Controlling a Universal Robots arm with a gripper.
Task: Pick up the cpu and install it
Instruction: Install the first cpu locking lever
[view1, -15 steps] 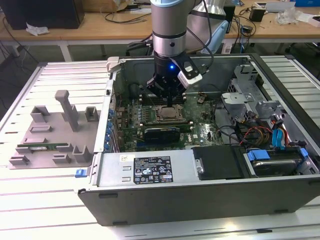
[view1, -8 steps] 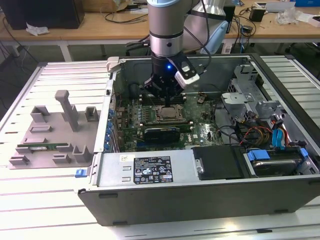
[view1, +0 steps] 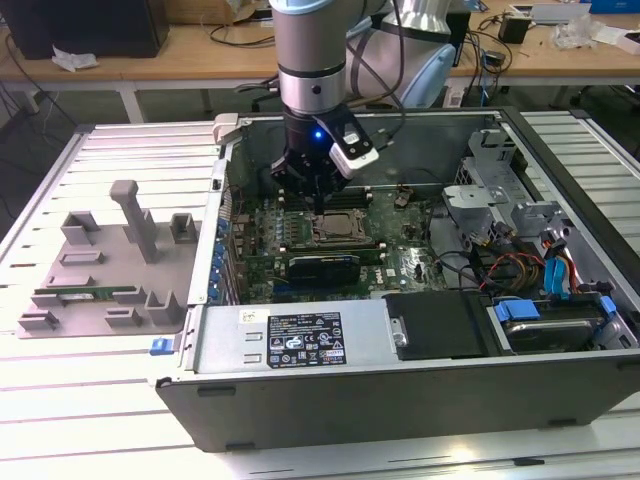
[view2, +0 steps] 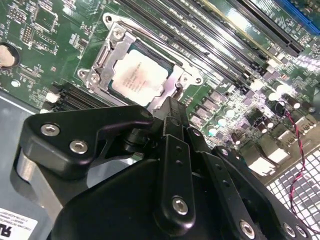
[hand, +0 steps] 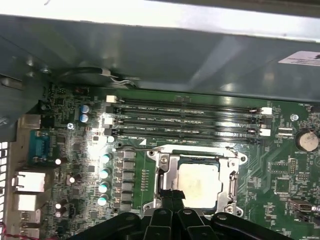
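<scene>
Gripper (hand: 173, 196) fingers pressed together, no gap visible in the first wrist view, nothing held between them. Tips point down at the edge of the socket frame (hand: 163, 167); contact with it can't be told. The cpu (hand: 200, 182) sits flat inside the socket, silver top up, just beside the fingertips; also seen in the second wrist view (view2: 137, 75), with the gripper (view2: 170, 107) just below it. In the exterior view the gripper (view1: 318, 195) hangs inside the open computer case (view1: 400, 400), above the cpu (view1: 337, 228) on the motherboard (view1: 400, 265). Empty memory slots (hand: 185, 117) run beside the socket. Grey fixture tray (view1: 100, 250) on the exterior view's left holds a green memory stick (view1: 75, 296).
</scene>
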